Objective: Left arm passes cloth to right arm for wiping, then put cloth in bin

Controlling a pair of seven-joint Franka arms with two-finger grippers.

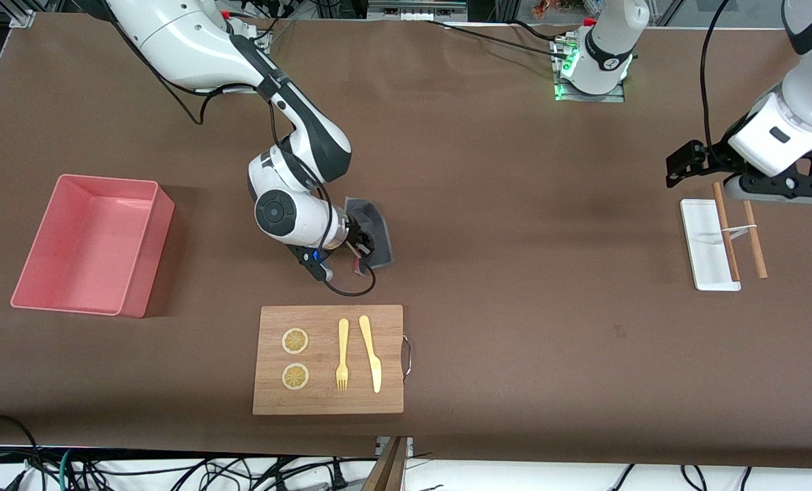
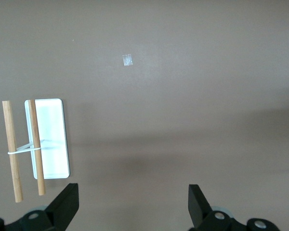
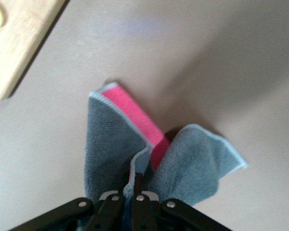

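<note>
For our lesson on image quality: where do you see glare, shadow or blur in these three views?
Front view: the bin casts a soft shadow on the table. Left wrist view: the white tray is washed out by glare, and a faint shadow band crosses the table. Right wrist view: the wooden board is blurred; the cloth is sharper.

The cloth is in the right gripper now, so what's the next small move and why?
Probably carry it toward the bin. The right gripper is shut on the cloth, which hangs folded over bare table beside the wooden board, while the bin sits open at the right arm's end. The left gripper waits open near the white tray.
</note>
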